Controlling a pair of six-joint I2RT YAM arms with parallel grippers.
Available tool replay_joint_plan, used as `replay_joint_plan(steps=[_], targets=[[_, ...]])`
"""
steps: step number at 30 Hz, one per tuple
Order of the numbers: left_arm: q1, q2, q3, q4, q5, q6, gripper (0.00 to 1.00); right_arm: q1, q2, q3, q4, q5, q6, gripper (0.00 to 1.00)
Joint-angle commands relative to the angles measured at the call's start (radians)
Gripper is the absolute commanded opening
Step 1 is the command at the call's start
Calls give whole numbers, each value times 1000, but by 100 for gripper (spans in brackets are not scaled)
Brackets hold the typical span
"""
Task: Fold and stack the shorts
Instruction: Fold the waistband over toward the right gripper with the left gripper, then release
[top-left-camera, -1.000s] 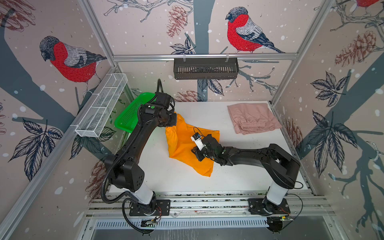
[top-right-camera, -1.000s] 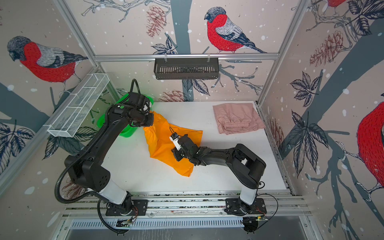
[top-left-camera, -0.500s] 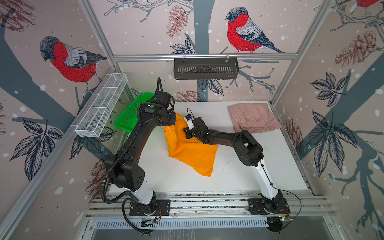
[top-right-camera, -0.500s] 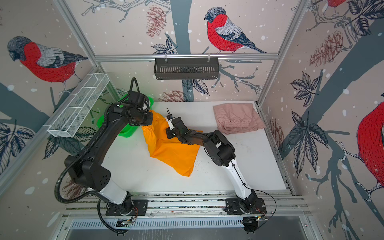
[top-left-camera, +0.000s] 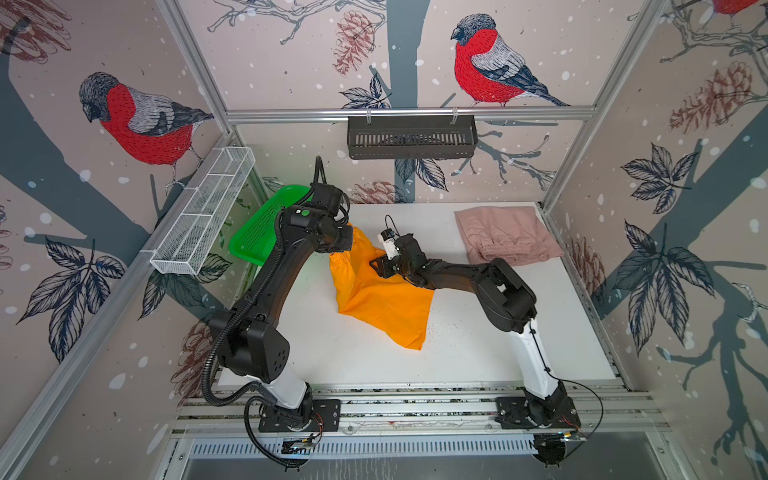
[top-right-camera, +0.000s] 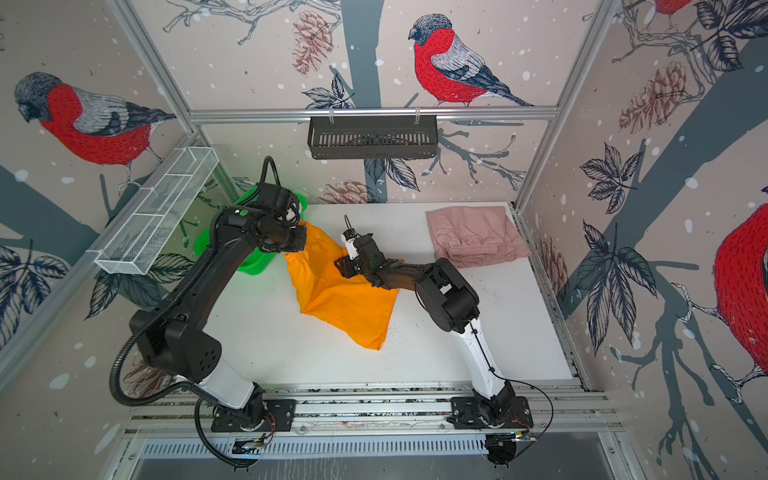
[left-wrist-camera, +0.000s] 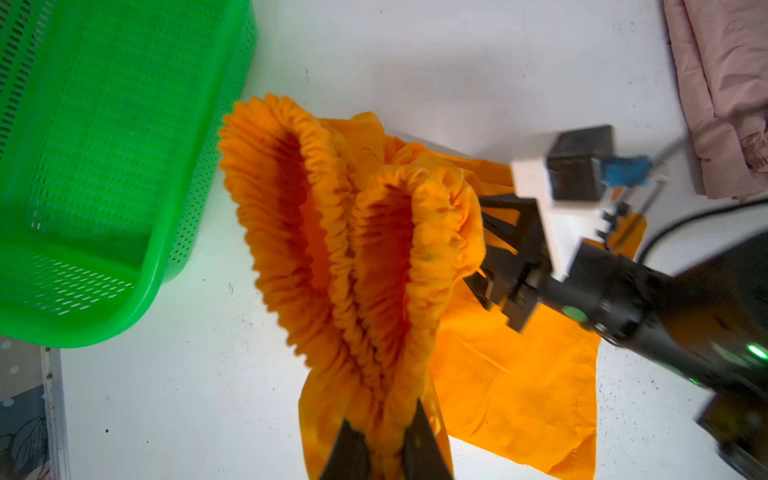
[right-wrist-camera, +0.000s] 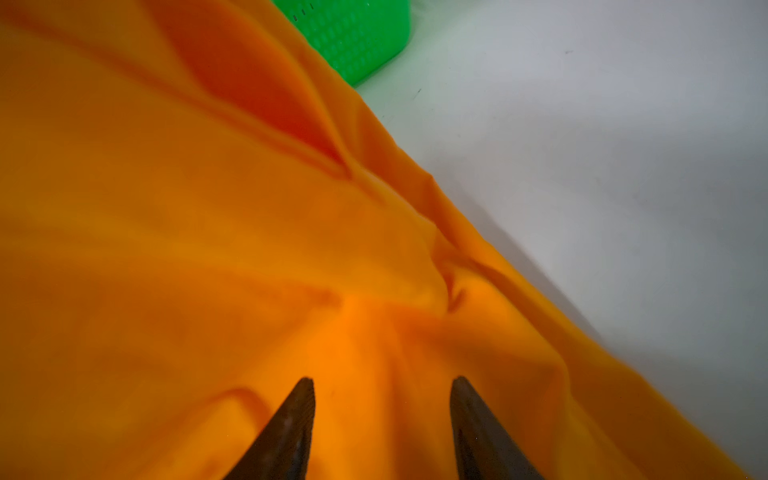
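**Item 1: orange shorts** (top-left-camera: 386, 299). Thin bright fabric with a gathered elastic waistband. The waistband end is lifted and pinched in the left gripper (left-wrist-camera: 384, 432), whose jaws are clamped narrow on bunched elastic. From there the legs trail down onto the white table (top-left-camera: 478, 353) and spread beneath the right gripper (right-wrist-camera: 381, 380).

**View notes.**
- Only the left wrist view shows the waistband gaping in 2 ruffled loops ahead of the left gripper. It also shows the right gripper's tips just beside the nearer loop.
- Only the right wrist view shows the right jaws standing well apart, with smooth orange cloth under and beyond them and none of it pinched.
- Both top views give the overall layout.

**Item 2: pink shorts** (top-left-camera: 507, 237). Folded flat on the table, well apart from both grippers, off behind the right gripper's wrist.

**Item 3: green basket** (top-left-camera: 253, 237). Near the left gripper, on the side away from the right gripper.

**Hard to make out.**
- In both top views the left gripper's fingers are covered by its own wrist.
- The right wrist view is blurred, so whether the right tips touch the cloth cannot be told.
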Motion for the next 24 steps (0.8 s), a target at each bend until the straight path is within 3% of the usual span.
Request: replay_joint_plan(steps=[1, 3, 8, 10, 18, 24], targets=[[-17, 9, -5, 5, -5, -43, 0, 26, -159, -191, 71, 7, -31, 53], [-41, 20, -7, 1, -24, -62, 0, 58, -250, -316, 58, 55, -53, 49], [-130, 46, -7, 12, -47, -129, 0, 125, -411, -532, -7, 200, -21, 26], [-168, 56, -10, 17, -59, -155, 0, 144, -444, -595, -3, 221, 11, 23], [-291, 70, -88, 101, -64, -260, 0, 252, -411, -693, 50, 263, 72, 21], [-356, 15, -267, 292, -23, -342, 0, 271, -430, -725, 74, 285, 78, 23]])
